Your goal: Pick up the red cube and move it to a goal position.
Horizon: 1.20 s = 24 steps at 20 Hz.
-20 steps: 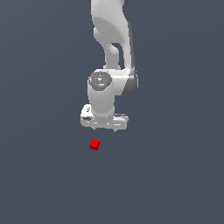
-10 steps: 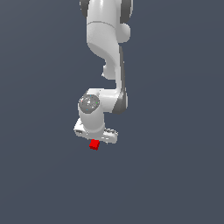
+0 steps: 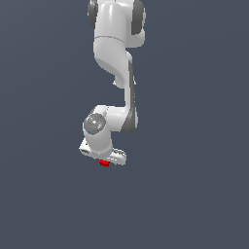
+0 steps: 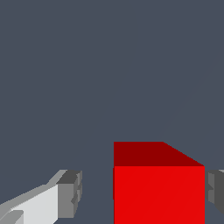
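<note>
Gripper (image 3: 104,160) low over the red cube (image 3: 103,163), fingers spread around it

In the exterior view we see the white arm (image 3: 114,53) reaching down from twelve o'clock, its wrist bent so the hand sits just at the plain dark grey floor (image 3: 194,194); the cube peeks out at six o'clock from under the hand, only a sliver of red showing (the rest is hidden by the hand). In the wrist view the red cube (image 4: 159,188) fills the space between the two fingers: the grey pad (image 4: 70,192) at nine o'clock of the cube stands clearly apart from it, with a strip of floor between, while the pad at three o'clock sits just beside the cube's face. We read the gripper as released, not yet clenched on the cube, which rests on the floor
</note>
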Available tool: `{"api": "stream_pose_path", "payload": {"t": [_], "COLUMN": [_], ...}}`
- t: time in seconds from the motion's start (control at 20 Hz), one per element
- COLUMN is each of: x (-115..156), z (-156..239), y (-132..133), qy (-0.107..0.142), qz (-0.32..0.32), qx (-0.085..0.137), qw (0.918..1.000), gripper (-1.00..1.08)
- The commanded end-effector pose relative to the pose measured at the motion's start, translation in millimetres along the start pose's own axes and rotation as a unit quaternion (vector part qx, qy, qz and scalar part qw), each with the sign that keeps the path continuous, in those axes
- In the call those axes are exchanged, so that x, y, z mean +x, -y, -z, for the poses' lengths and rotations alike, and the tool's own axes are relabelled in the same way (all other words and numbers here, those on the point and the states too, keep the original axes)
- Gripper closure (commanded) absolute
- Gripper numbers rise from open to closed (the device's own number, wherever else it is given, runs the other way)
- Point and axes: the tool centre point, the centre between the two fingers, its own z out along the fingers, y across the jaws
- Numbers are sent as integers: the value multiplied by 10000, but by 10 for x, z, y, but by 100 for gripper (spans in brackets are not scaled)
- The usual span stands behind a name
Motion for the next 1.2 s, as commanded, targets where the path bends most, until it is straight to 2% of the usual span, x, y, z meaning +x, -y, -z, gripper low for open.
{"api": "stream_pose_path", "payload": {"t": [0.0,0.7,1.15], "x": [10,-9,-199], "z": [-7,12,184], "y": [-3,-1,45], "qy": [-5,-5,-5], "qz": [-9,-11,-13], "qx": [2,1,2], "qw": [10000,10000,10000], "gripper": [108,108,108]}}
